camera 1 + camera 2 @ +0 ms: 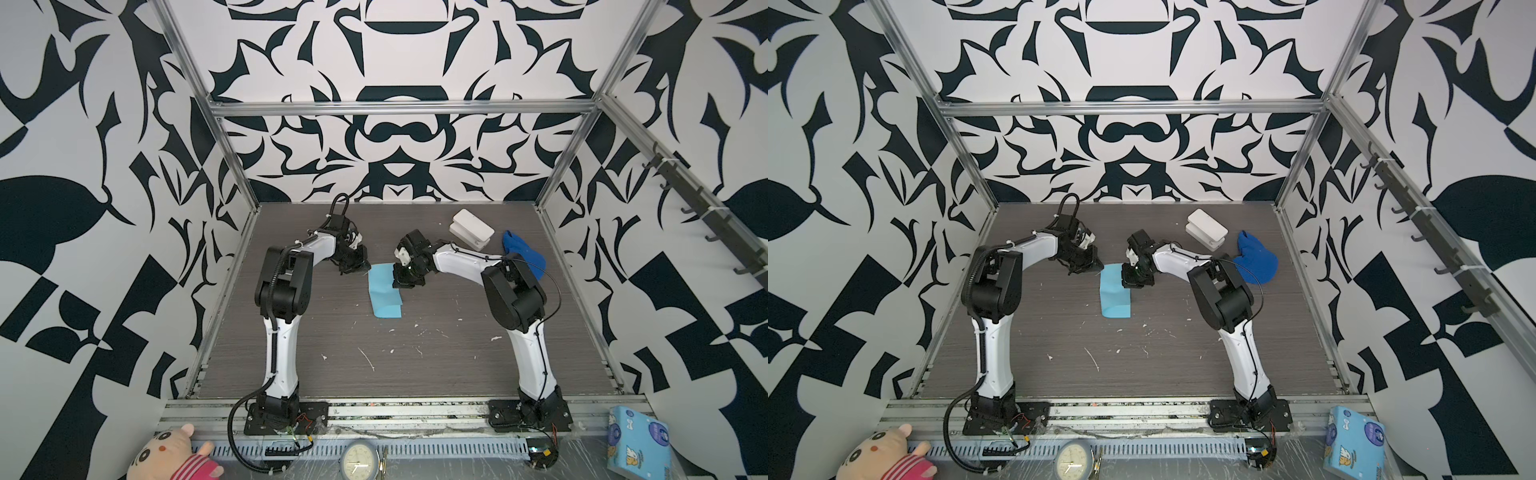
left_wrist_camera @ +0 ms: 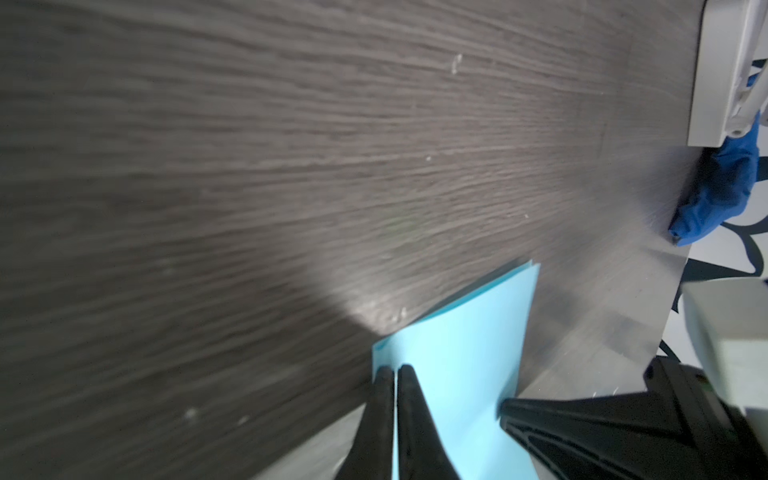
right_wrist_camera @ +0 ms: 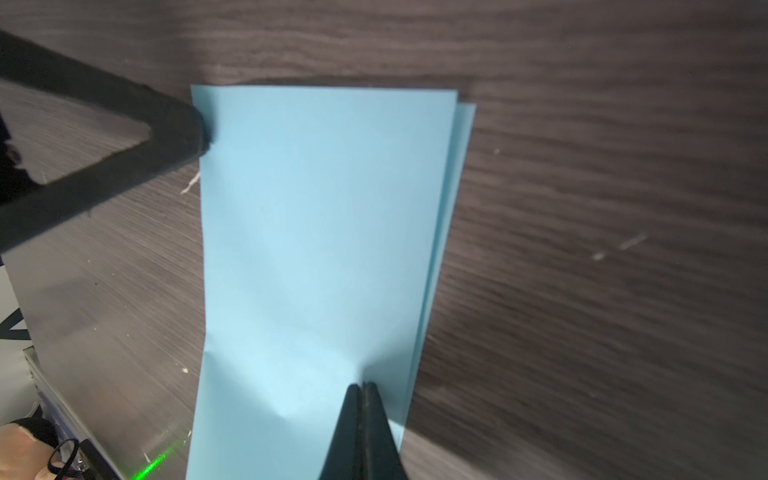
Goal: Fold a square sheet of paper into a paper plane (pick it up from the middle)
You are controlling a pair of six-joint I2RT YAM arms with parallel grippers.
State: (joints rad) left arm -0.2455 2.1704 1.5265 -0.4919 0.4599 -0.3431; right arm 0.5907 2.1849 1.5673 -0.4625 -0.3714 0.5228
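Observation:
The square sheet of paper [image 1: 384,295] [image 1: 1115,297] lies on the dark table folded in half into a light-blue rectangle, its near right edge lifted a little. No paper plane shape shows. My left gripper [image 1: 365,268] [image 2: 395,368] is shut, tips down on the far left corner of the paper [image 2: 465,353]. My right gripper [image 1: 400,286] [image 3: 360,384] is shut too, tips resting on the paper [image 3: 324,228] near its far right edge, where two layers show slightly offset. In the right wrist view the left gripper's fingertip [image 3: 195,129] touches the paper's opposite edge.
A white box [image 1: 471,229] and a royal-blue cloth lump [image 1: 524,253] lie at the back right, behind the right arm. A printed light-blue carton [image 1: 638,442], a plush toy [image 1: 170,455] and a clock [image 1: 359,461] sit beyond the front rail. Metal frame posts edge the table.

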